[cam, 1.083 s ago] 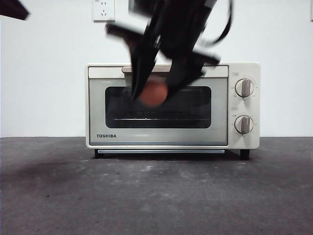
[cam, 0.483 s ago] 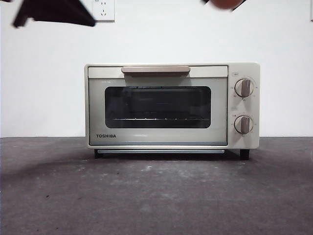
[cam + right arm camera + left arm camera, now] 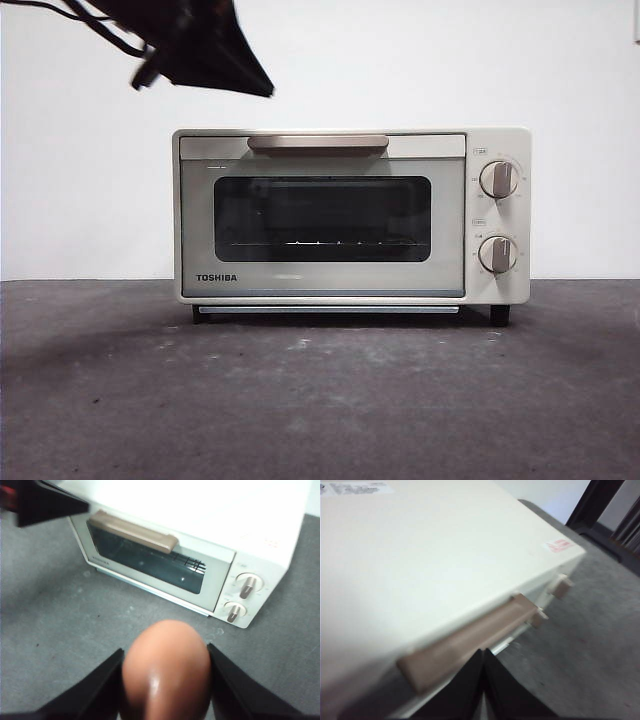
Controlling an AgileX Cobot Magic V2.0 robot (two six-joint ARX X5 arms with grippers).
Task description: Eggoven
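- Egg (image 3: 165,667) – orange-brown, clamped between the two black jaws of the right gripper (image 3: 165,680); held high above the table, in front of the oven and clear of it. Not seen in the front view.
- Right gripper – jaws pressed against the egg's two sides; the arm itself is out of the front view.
- Left gripper (image 3: 482,690) – jaws together, holding nothing; poised just above and in front of the handle (image 3: 470,642), not touching it as far as can be told. In the front view it shows as a dark mass (image 3: 195,45) at the upper left, above the oven's top corner.
- Handle (image 3: 318,143) – tan bar across the top of the door, untouched.
- Oven (image 3: 350,215) – cream, Toshiba mark at the lower left of the door, two knobs (image 3: 499,179) at the right; stands on the dark table (image 3: 320,400). Door shut.
- Oven contents – a wire rack (image 3: 320,243) visible through the dark window; nothing on it that can be made out.
- Progress (judged) – egg picked up and in hand: done. Door opening: not yet begun, left gripper placed for it. Left to do: pull the door down by the handle, set the egg on the rack, probably close the door.
- Risk (judged) – smooth round egg in a bare two-jaw pinch could slip if jolted.
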